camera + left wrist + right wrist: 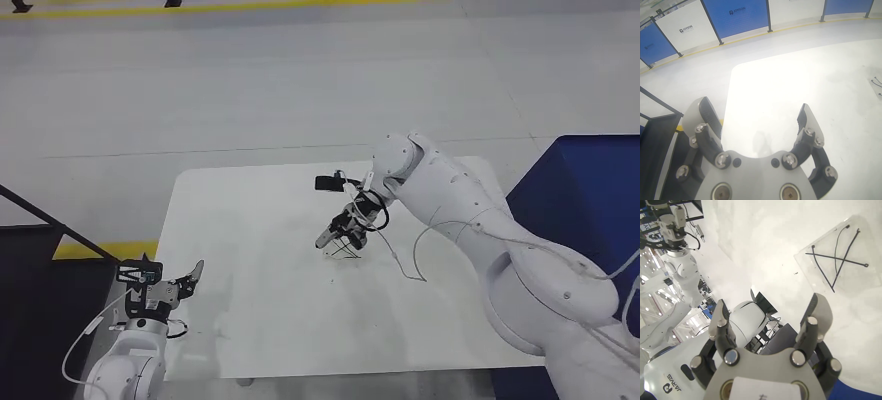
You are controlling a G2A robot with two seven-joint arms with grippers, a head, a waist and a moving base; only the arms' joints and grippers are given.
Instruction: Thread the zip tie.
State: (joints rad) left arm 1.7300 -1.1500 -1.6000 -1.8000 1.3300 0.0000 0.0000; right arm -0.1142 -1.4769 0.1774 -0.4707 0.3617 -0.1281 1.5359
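Right pincer (768,299) gapes near thin black zip ties (829,257) lying crossed.

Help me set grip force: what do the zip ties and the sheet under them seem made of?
Zip ties: probably nylon-like plastic, matte black; thin strips, one bowing in a curve. Sheet: probably clear acrylic or similar plastic, glossy; see-through, with bright edges.
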